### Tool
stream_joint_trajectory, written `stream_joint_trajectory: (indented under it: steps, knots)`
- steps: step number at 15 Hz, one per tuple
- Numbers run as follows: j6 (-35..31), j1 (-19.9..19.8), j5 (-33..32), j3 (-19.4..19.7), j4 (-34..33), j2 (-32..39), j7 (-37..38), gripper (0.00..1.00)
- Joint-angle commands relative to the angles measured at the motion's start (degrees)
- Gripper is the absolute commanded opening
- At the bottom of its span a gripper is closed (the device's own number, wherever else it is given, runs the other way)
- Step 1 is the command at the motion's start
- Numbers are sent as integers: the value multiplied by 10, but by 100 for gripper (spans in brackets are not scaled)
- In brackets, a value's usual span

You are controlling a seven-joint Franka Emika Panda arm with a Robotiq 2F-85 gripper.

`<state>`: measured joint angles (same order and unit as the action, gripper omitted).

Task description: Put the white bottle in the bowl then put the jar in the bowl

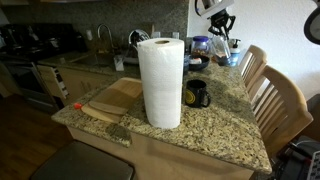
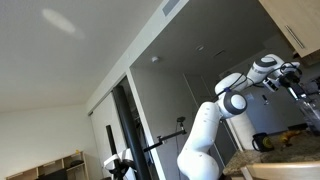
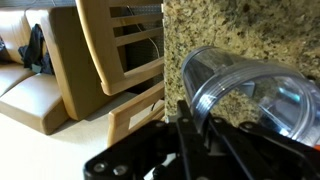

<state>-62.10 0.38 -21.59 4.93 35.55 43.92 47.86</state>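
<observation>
In the wrist view the see-through jar (image 3: pixel 243 88) lies tilted above the granite counter (image 3: pixel 230 30), its thick rim pinched between my gripper's fingers (image 3: pixel 190 112). In an exterior view my gripper (image 1: pixel 222 32) hangs high over the counter's far right end, above a dark bluish bowl (image 1: pixel 200 45); the jar can be made out there. The arm and gripper (image 2: pixel 290 74) also show from low down in an exterior view. The white bottle is visible near the counter's far end in an exterior view.
A tall paper towel roll (image 1: pixel 160 82) stands mid-counter, with a black mug (image 1: pixel 197 94) just beside it. A wooden cutting board (image 1: pixel 112 97) lies at the left. Wooden chairs (image 1: pixel 270 95) stand along the counter's right edge and also show in the wrist view (image 3: pixel 115 50).
</observation>
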Motion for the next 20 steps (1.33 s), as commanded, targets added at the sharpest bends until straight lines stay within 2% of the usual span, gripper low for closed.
stream_joint_trajectory:
  steps: [1,5,7,8,9,10,12,20]
  knots:
    - [-55,-14,4,2,-25,9,14,3]
    - [-105,-34,21,-3,-18,3,43,3]
    - [-101,-42,20,-2,-13,2,42,3]
    - [-60,-41,11,0,-4,-4,12,3]
    - [-66,-54,27,-16,-1,-8,-37,3]
    - [-60,-52,23,-15,1,-8,-46,3]
    - [-91,-50,23,-18,3,-1,-64,3]
    - [-285,-6,12,-24,45,12,31,3]
